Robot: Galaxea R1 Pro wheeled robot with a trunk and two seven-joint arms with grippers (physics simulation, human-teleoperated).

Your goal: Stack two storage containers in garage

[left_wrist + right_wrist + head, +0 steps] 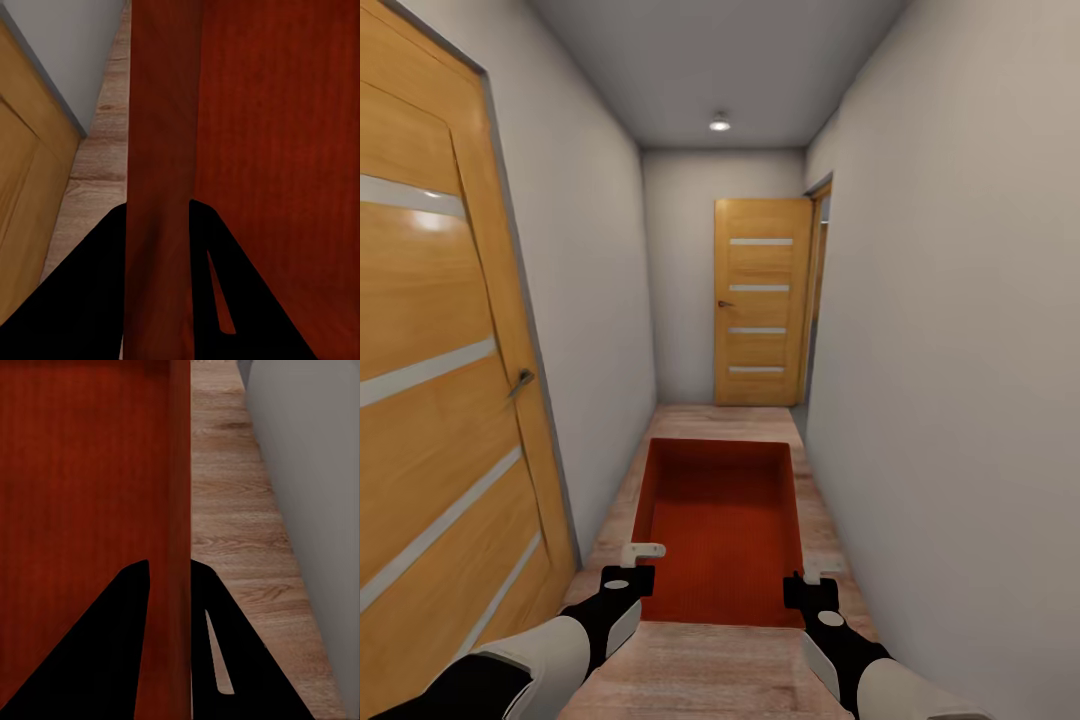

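The robot stands in a narrow hallway with pale walls and a light wood plank floor, carrying one red-orange storage container out in front of it, open side up and level. Every place here is told from that container.

The left gripper sits at the container's near left corner. In the left wrist view its two black fingers straddle the container's left side wall, one outside and one inside, pinched against it. The right gripper holds the near right corner the same way: in the right wrist view its fingers close on the right side wall, one on the red inner face, the other over the planks.

Just left of the container, close to the left arm, a wooden door with pale horizontal strips and a metal handle stands shut in the wall. Beyond the container's far end, at the end of the hallway, a second wooden door of the same pattern stands opened against the end wall, beside an opening in the right wall. Above it a round ceiling lamp glows. The container is empty, and its ribbed bottom shows plainly.
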